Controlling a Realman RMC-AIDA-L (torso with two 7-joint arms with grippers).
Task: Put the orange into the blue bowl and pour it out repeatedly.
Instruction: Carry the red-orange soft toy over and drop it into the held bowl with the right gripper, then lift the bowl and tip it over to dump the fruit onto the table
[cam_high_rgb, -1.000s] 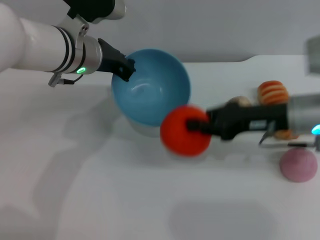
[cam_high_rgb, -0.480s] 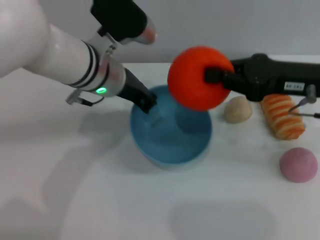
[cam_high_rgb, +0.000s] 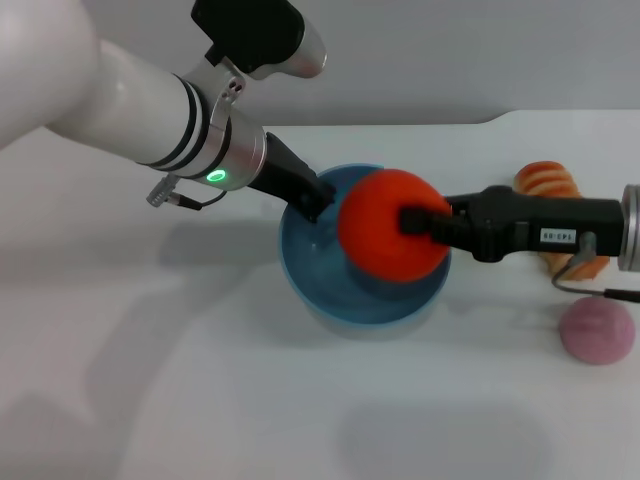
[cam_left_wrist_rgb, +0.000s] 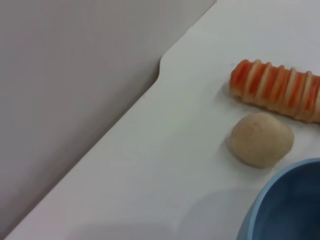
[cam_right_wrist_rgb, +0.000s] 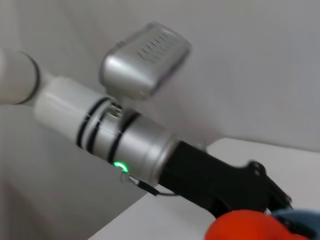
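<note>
Since half a second ago, the orange (cam_high_rgb: 393, 240) has dropped from above the far rim to just over the blue bowl's (cam_high_rgb: 330, 300) hollow, clenched in my right gripper (cam_high_rgb: 412, 222). My left gripper (cam_high_rgb: 318, 199) grips the bowl's rim above the worktop (cam_high_rgb: 200, 380). Only my left wrist view shows the beige ball (cam_left_wrist_rgb: 261, 138) beside the striped roll (cam_left_wrist_rgb: 278, 90); the head view alone shows the pink ball (cam_high_rgb: 597, 330). A small label on my right gripper is unreadable.

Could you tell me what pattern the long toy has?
Orange and cream stripes on the long toy, clearest in the left wrist view.
</note>
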